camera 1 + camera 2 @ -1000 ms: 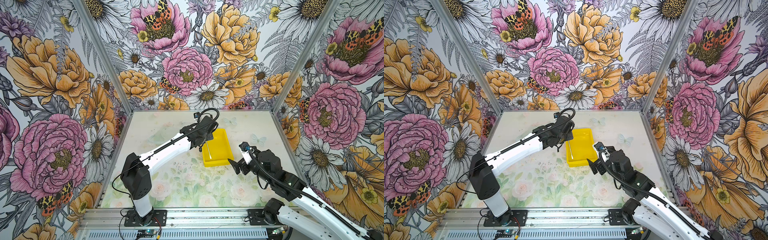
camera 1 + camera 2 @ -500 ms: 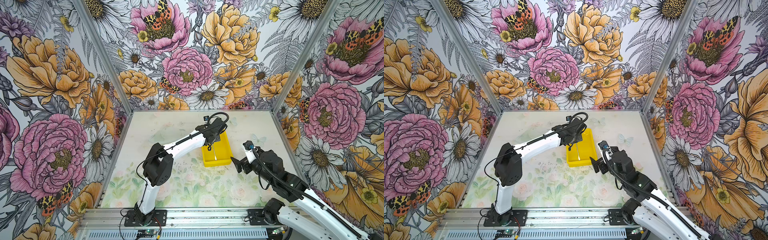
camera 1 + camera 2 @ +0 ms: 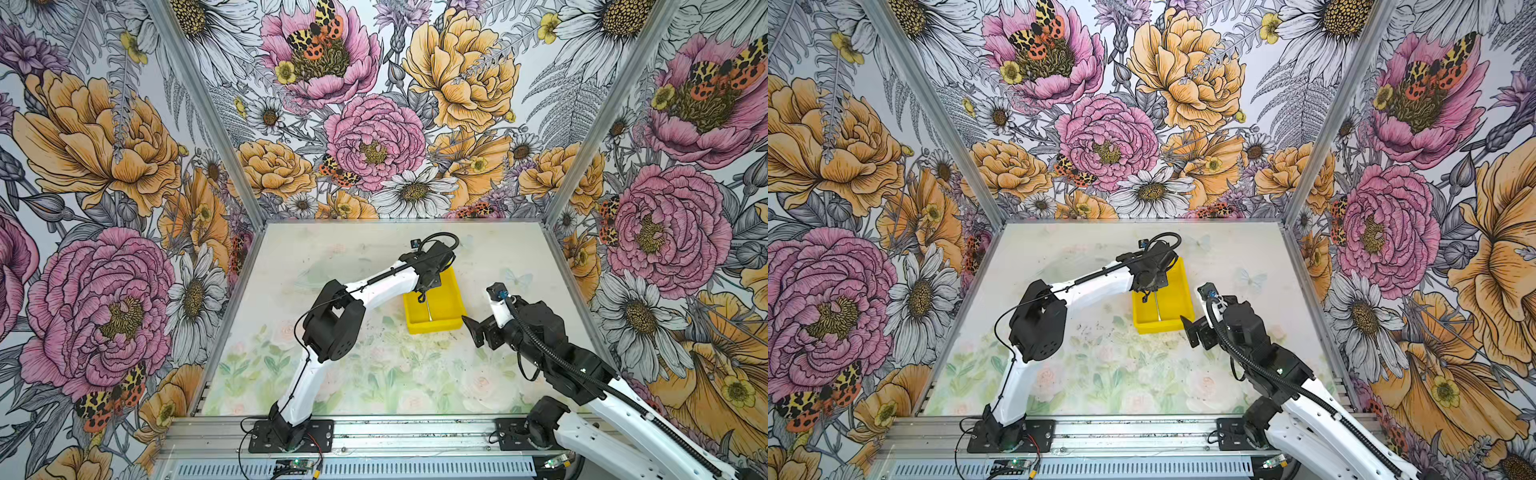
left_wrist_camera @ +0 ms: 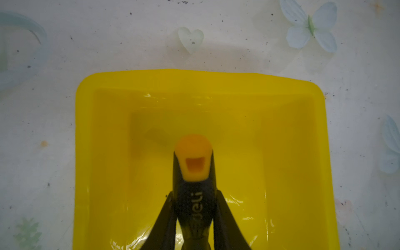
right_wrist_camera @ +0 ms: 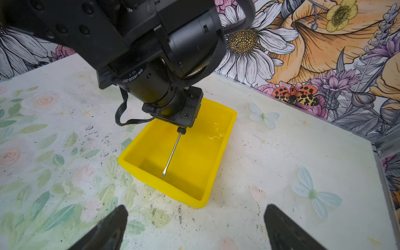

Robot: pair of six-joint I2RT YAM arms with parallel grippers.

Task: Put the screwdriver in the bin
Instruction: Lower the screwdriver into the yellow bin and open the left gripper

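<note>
Slim metal-shafted screwdriver [image 5: 172, 154] hangs over glossy rectangular yellow bin [image 5: 213, 160].

Bench [image 3: 374, 374]: pale surface, faded rose-and-leaf print, black specks [image 5: 88, 128] scattered over it. Printed blue butterfly [image 4: 310, 27] and pale heart [image 4: 190, 39] on bench surface. Walls [image 3: 374, 137]: large pink, orange, white flowers, three sides. Aluminium rail [image 3: 415, 432] along near edge.

The scene is lit brightly and evenly, and only soft shadows are cast. Glare is seen inside the bin [image 4: 194, 80], and the screwdriver [image 4: 194, 194] is blurred in the left wrist view.
</note>
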